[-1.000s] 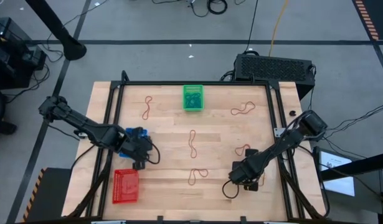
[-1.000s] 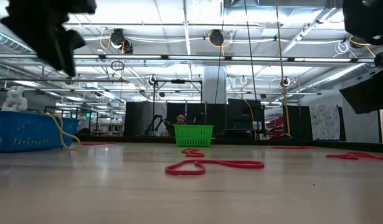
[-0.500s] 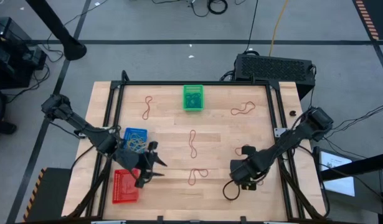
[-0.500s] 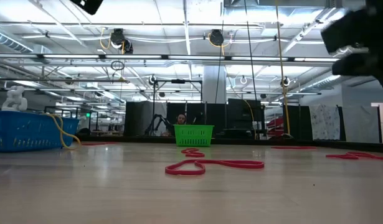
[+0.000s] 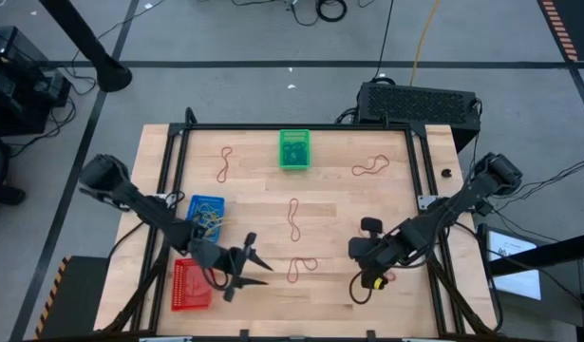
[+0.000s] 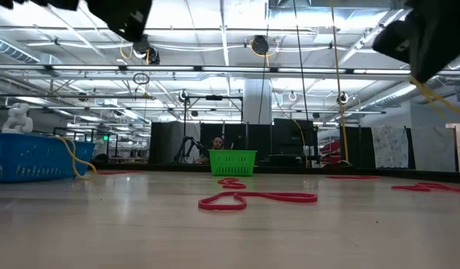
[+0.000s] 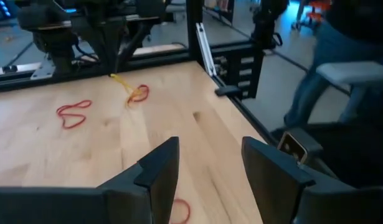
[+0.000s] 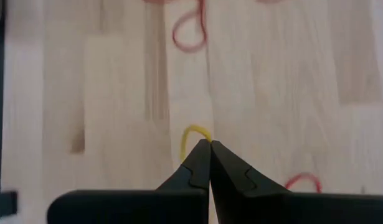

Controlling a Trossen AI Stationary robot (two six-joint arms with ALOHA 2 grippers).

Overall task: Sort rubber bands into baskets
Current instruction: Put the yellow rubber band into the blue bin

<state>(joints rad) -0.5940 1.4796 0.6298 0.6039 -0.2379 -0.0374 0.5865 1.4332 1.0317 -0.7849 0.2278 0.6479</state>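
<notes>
Rubber bands lie scattered over the wooden surface (image 5: 329,199): red ones around the middle and right of the high view, such as the red band (image 5: 293,218) at centre, each still waiting to be sorted. At lower right the right gripper (image 5: 374,276) has its fingers pressed together on a yellow band (image 8: 195,133), pinching it so it can be lifted and carried to a basket. The blue basket (image 5: 205,213) at left already holds yellowish bands, so it looks like the likely destination. The red basket (image 5: 191,284) sits at lower left and the green basket (image 5: 293,149) at top centre. The left gripper (image 5: 246,267), fingers apart and empty, hangs beside the red basket, seemingly heading toward the right gripper to take over the yellow band. No readable writing or labels show anywhere.
</notes>
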